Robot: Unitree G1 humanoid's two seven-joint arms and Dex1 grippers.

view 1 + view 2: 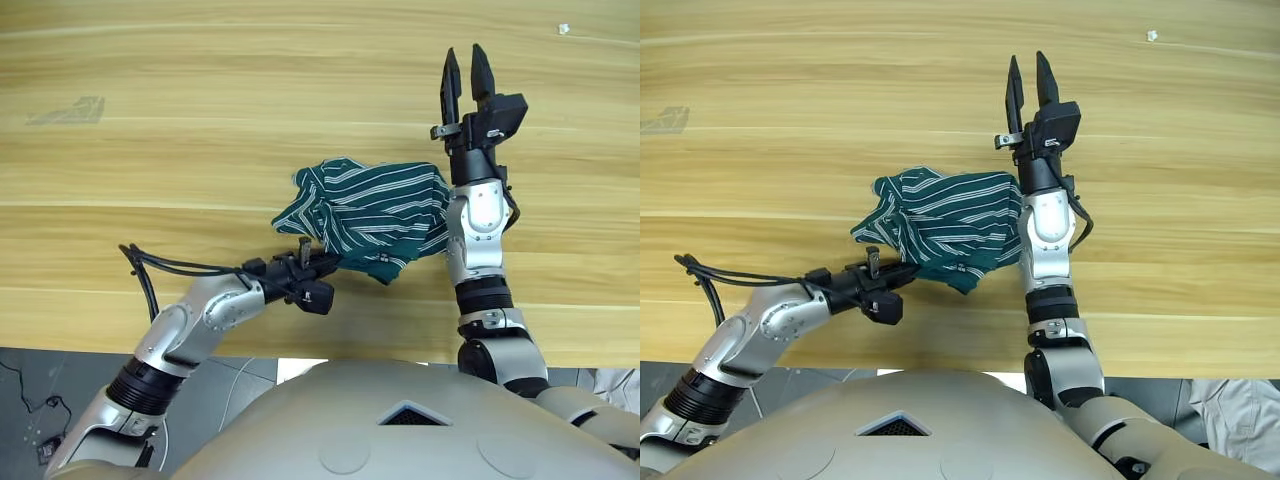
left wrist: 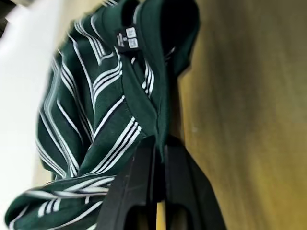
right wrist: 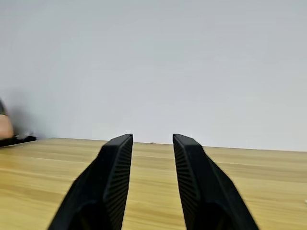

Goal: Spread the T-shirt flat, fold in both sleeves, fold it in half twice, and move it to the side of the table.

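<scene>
A dark green T-shirt (image 1: 368,212) with white stripes lies crumpled in a heap on the wooden table (image 1: 200,150), a little in front of its middle. My left gripper (image 1: 318,262) is at the heap's near left edge, shut on a fold of the T-shirt (image 2: 120,110); the dark fingers (image 2: 144,177) pinch the cloth. My right gripper (image 1: 466,72) is raised above the table just beyond the heap's right side, pointing away from me, open with nothing between its fingers (image 3: 115,167).
A faint grey mark (image 1: 68,110) shows on the table at the far left, and a small white scrap (image 1: 564,29) lies at the far right. Bare wood surrounds the heap on all sides. The table's near edge (image 1: 80,345) runs just in front of my body.
</scene>
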